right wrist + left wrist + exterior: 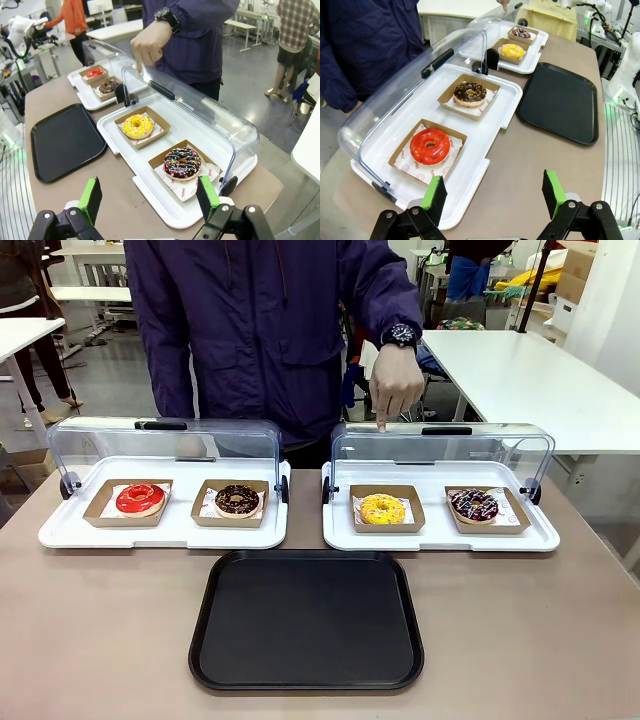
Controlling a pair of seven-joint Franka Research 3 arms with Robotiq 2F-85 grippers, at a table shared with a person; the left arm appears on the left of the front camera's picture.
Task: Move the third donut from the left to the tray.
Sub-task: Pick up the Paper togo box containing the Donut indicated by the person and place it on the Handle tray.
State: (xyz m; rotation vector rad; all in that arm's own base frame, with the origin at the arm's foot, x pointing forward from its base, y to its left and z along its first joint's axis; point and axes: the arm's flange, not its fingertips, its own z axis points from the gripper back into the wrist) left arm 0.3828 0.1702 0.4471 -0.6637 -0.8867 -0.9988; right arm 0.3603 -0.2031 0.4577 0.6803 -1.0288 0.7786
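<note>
The third donut from the left (382, 509) has yellow icing and lies in a brown cardboard holder on the right white display tray (440, 539). It also appears as the yellow donut (137, 126) and the yellow donut (512, 50) in the wrist views. The black tray (306, 620) lies bare in front of both display trays. A person's hand (394, 390) points a finger down at the raised lid above the yellow donut. My left gripper (493, 196) is open beside the left display tray. My right gripper (150, 197) is open near the right display tray's end.
The left display tray (160, 530) holds a red-iced donut (139, 498) and a chocolate donut (237, 500). A dark sprinkled donut (473, 504) sits right of the yellow one. Both clear domed lids (165, 436) stand raised at the back. The person stands at the far edge.
</note>
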